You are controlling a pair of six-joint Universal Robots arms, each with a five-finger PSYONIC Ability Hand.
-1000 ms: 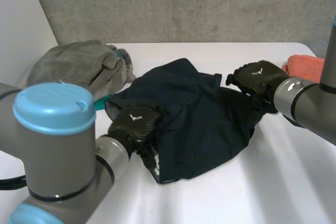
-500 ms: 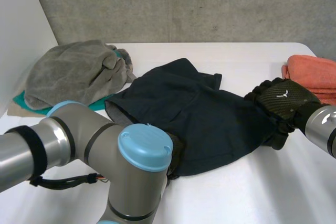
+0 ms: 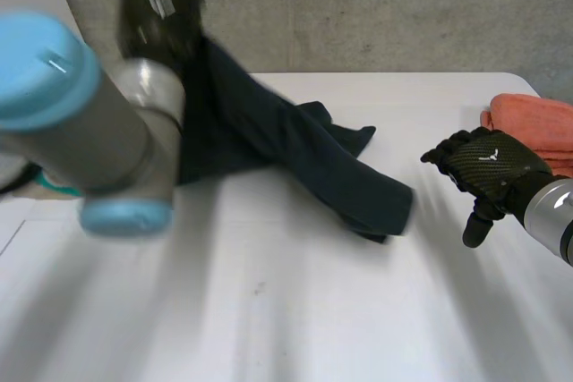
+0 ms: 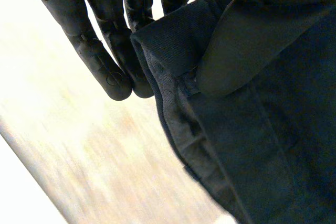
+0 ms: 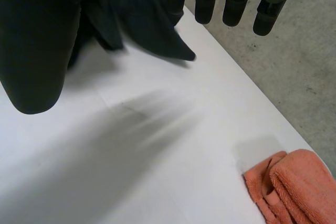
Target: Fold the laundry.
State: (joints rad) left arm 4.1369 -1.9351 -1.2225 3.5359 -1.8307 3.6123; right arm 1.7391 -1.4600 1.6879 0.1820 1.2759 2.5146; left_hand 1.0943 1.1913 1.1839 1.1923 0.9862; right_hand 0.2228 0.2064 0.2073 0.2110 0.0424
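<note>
Left hand [image 3: 159, 8] raised, dark garment [image 3: 295, 154] slanting tableward

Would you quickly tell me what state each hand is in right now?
Left hand: shut on the dark garment.
Right hand: open, holding nothing.

Head camera high behind arms, facing down over white table [image 3: 295, 310]; wrist cameras close along each palm; all three share dark garment [image 3: 340, 172], centre-left in head frame.
</note>
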